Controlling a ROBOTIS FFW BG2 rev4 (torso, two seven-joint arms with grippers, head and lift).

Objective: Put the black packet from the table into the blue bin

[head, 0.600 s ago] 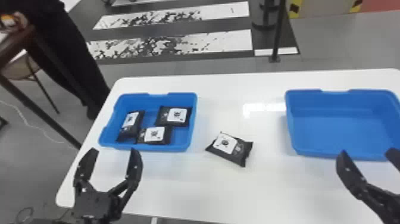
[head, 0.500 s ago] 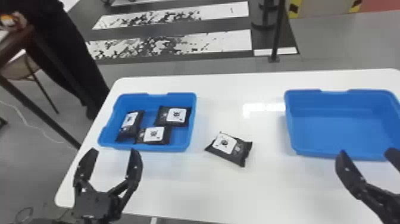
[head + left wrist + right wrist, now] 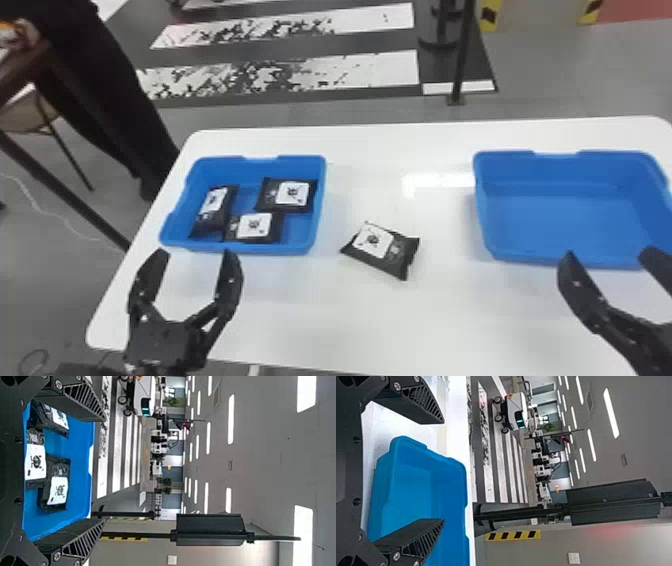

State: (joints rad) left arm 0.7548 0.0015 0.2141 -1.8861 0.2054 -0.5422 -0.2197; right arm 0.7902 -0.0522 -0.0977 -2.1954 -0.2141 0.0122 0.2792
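Observation:
The black packet [image 3: 382,249] with a white label lies on the white table [image 3: 400,320] between two bins. To its left, a blue bin [image 3: 295,247] holds three similar packets; to its right, another blue bin [image 3: 575,220] has nothing in it. My left gripper [image 3: 195,254] stands open near the left bin's front edge, nothing between its fingers. My right gripper [image 3: 607,256] is open at the right bin's front edge. In the left wrist view, the left gripper [image 3: 105,469] is spread before the packets [image 3: 35,461]. In the right wrist view, the right gripper [image 3: 443,471] is apart beside the bin [image 3: 411,490].
A person's dark-clothed legs [image 3: 105,90] stand beyond the table's left side, near a brown table [image 3: 25,65] and a chair. A black post [image 3: 462,55] rises behind the table's far edge.

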